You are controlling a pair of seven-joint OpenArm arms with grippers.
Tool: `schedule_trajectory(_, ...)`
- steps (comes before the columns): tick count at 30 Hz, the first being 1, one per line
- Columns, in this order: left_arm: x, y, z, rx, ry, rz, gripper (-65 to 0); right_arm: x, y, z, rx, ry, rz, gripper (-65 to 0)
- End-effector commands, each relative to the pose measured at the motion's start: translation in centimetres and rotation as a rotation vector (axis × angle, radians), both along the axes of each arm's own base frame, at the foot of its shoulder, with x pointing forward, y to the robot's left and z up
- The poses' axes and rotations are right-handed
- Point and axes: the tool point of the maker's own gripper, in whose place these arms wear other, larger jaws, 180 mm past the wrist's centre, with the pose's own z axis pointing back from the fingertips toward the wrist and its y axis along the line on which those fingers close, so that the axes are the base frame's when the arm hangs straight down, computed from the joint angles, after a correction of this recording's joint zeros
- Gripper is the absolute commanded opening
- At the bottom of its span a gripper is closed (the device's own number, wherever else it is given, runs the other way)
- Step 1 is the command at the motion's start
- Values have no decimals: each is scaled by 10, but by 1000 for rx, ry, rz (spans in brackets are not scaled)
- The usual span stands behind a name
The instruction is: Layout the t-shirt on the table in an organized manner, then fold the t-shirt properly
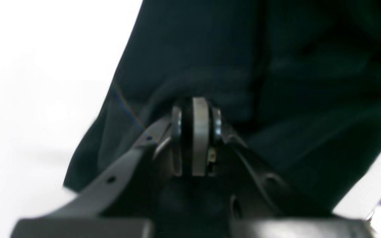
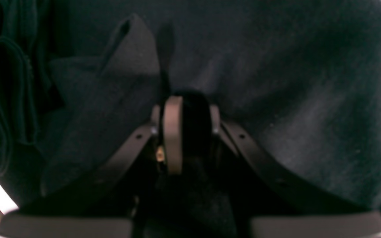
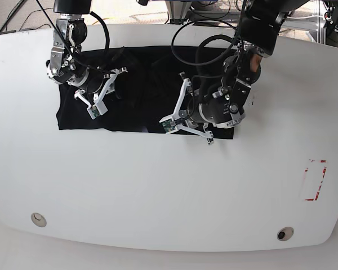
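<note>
Lying nearest the base camera, the bare front of the glossy white tabletop (image 3: 158, 191) carries two small round holes, one at front left (image 3: 38, 219) and one at front right (image 3: 284, 233), with a red dashed rectangle mark (image 3: 315, 180) toward the right edge.

Black t-shirt (image 3: 141, 90): spread as a wide dark band across the far half of the tabletop, its near hem running roughly straight, folds and bunching in the middle.

Left arm (image 3: 253, 39): on the right of the base view, reaching down from the far edge, wrist bent over the t-shirt's right end, white camera bracket pointing toward the near hem.
Left claw (image 1: 195, 109): pads pressed together in the left wrist view, nothing between the tips; hovering above the t-shirt near its edge, white tabletop showing alongside at left.

Right arm (image 3: 67, 39): on the left of the base view, descending from the far edge over the t-shirt's left end, wrist angled inward.
Right claw (image 2: 185, 99): jaws a narrow gap apart, black fabric visible through the gap between the grey pads; empty, hovering above the t-shirt. Creased cloth and a rolled hem lie to the left in the right wrist view.
</note>
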Motion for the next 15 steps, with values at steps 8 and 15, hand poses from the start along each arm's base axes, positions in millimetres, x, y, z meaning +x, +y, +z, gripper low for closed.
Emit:
schedule_trajectory(8, 22, -21, 50, -102, -131, -4, -632, 0, -4, 1, -19, 3, 5, -549)
schedule_trajectory(15, 27, 10, 62, -42, -178, 56, -631, 0, -3, 1, -18, 3, 3, -549)
